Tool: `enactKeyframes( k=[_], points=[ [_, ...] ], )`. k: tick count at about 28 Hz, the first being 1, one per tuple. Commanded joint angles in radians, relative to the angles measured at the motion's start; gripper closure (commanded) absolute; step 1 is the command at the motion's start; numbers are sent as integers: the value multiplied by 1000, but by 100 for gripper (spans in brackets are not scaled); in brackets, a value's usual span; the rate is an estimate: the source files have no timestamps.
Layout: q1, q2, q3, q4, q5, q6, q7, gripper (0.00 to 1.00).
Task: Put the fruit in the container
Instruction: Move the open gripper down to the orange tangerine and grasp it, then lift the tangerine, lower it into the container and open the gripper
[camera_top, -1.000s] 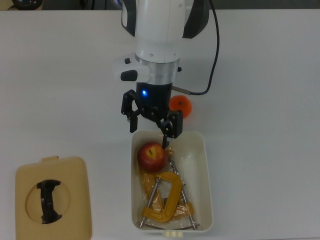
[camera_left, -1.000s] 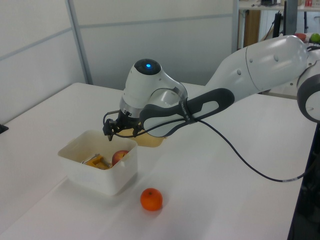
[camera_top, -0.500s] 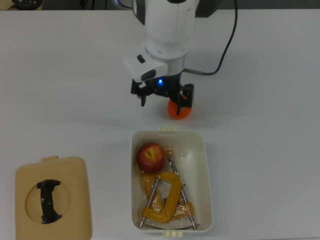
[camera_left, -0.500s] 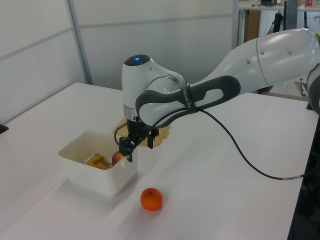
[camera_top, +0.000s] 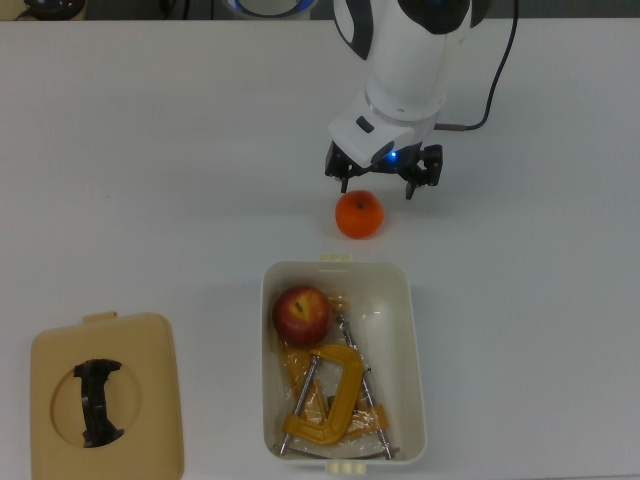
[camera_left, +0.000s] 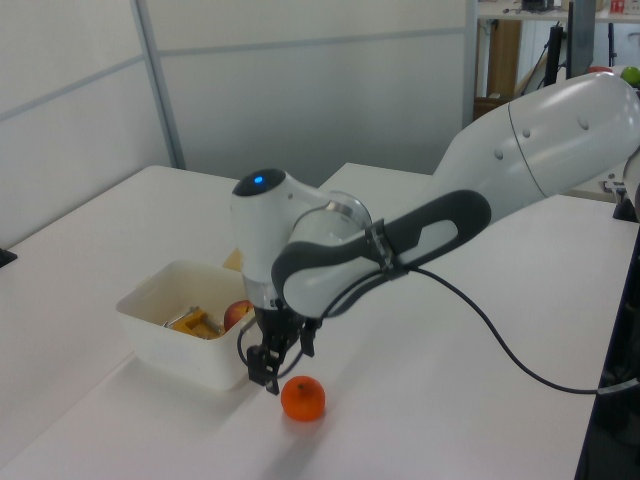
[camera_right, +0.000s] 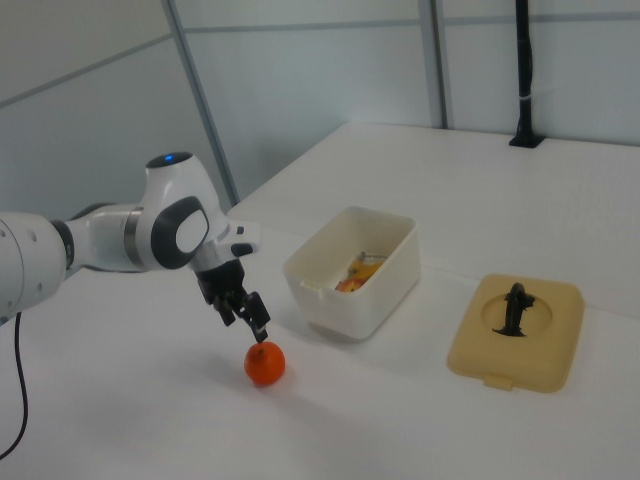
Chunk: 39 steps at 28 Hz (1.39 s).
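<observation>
The end effector (camera_top: 382, 183) hangs released over the counter (camera_top: 150, 160), its two fingers spread apart with nothing between them. The tangerine (camera_top: 359, 214) sits on the counter just below it and a little off its centre: in the top view it lies slightly toward the tub and toward the top view's left of the midpoint between the fingers. In the right view the fingertips (camera_right: 258, 330) stand just above the tangerine (camera_right: 265, 363), apart from it. The fingers are spread across the top view's left-right line, so the gap looks wide enough to take the round fruit from either side; being round, it has no long axis to line up with.

The tub (camera_top: 415, 350) lies beyond the tangerine from the end effector, near but not touching it. The apple (camera_top: 302, 314) already rests inside, at the tub's nearer end, beside a yellow clamp (camera_top: 335, 395).

So one fruit is in and one is left. The coming move seems to need a small shift over the tangerine, then a straight descent.
</observation>
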Motion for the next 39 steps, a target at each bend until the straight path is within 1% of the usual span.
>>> enactKeyframes(
  k=[1,2,7,9,11,18,19,21,23,24,25,26,27,31,34,37,38,39],
  points=[
    [10,-23,-3,-96,-48,80,35,0],
    [10,-19,-2,-111,-59,104,38,0],
    [6,-8,-2,-137,-79,140,40,0],
    [4,-2,-2,-137,-82,143,40,0],
    [3,12,-2,-137,-99,149,40,0],
    [3,57,-2,-137,-128,204,75,0],
    [1,58,-2,-137,-131,212,83,2],
    [0,60,-2,-134,-134,224,101,11],
    [0,58,-2,-128,-136,235,118,43],
    [0,57,-6,-125,-134,238,121,63],
    [0,55,-7,-118,-134,238,124,80],
    [-2,53,-7,-105,-133,236,129,93],
    [-2,44,-10,-85,-131,233,141,100],
    [-9,12,-15,-52,-122,230,150,100],
    [-35,-3,-15,-4,-113,226,152,100],
    [-55,-3,-16,39,-85,226,153,100],
    [-71,-3,-16,65,-65,226,150,100],
    [-78,-3,-16,79,-56,226,150,100]
  ],
)
